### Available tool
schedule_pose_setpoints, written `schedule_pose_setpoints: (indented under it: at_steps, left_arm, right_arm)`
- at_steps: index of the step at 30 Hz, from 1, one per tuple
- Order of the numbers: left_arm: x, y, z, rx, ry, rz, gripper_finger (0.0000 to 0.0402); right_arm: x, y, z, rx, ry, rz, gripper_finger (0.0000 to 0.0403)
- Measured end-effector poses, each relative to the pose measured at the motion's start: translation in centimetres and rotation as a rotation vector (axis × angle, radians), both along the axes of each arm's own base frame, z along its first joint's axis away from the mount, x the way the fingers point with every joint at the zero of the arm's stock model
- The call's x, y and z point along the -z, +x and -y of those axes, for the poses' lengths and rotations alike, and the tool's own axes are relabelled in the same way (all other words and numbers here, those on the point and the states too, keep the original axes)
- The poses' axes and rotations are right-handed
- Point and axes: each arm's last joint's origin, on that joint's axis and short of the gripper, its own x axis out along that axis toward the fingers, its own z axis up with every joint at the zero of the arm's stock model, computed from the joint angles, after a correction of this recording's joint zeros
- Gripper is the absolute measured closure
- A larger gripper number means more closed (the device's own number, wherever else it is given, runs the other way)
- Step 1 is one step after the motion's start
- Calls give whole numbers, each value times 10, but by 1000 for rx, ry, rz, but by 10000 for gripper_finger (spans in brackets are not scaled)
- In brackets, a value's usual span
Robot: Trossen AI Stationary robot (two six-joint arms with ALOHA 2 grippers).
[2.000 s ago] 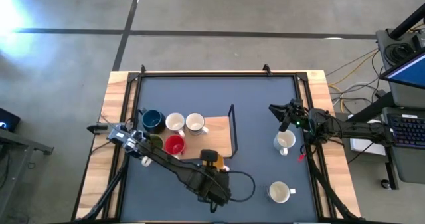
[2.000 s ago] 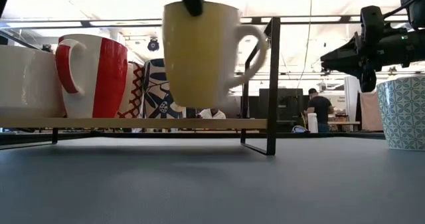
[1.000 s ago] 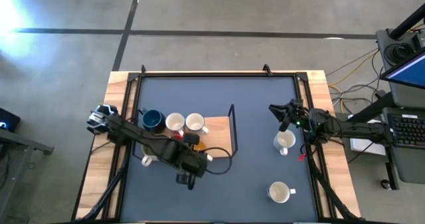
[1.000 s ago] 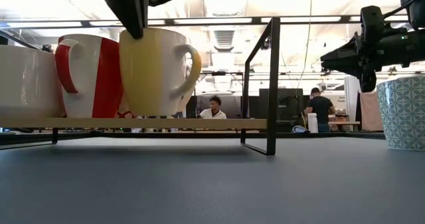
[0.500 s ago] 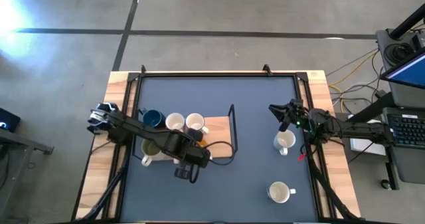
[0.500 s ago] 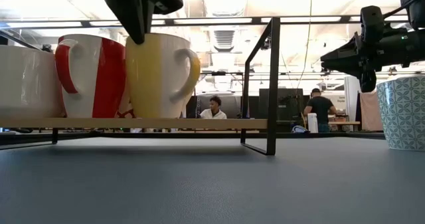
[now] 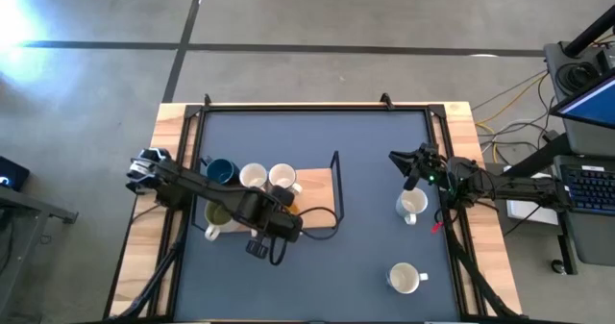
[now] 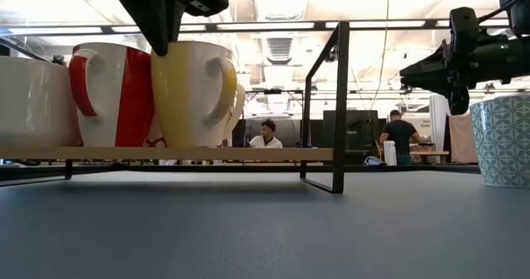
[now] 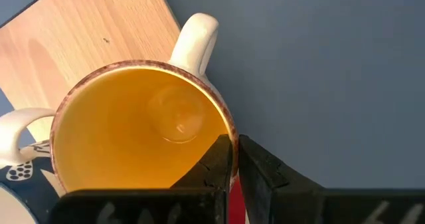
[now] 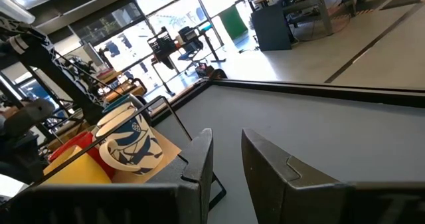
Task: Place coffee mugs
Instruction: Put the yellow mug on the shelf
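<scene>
Orange mug [image 9: 143, 141]: orange inside, cream handle. Red mug [image 8: 112, 93]: red with white handle, white band. Blue mug [image 7: 220, 173]: dark blue. Patterned mug [image 10: 133, 144]: white, dark blue motif. Teal lattice mug [image 8: 503, 140]. Worktop [image 7: 365, 170] dark grey-blue; wooden tray [image 9: 80, 44] light tan.

No readable text
No words, labels, brands or numbers can be read on anything in these views.

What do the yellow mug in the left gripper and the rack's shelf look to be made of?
The yellow mug, pinched at its rim by the left gripper, looks like glazed ceramic: glossy interior with a soft highlight, thick rim. The shelf looks like light wood, probably plywood, with visible grain. Its upright frame seems to be black metal.
</scene>
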Motion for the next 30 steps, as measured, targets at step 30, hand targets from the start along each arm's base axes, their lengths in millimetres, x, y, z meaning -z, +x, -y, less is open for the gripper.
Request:
schedule_pose_setpoints:
  at_steps: [30]
  left_arm:
    - [-2,0,-10,-97,-33,-20,376]
  right_arm:
    - [0,0,0,0,0,0,335]
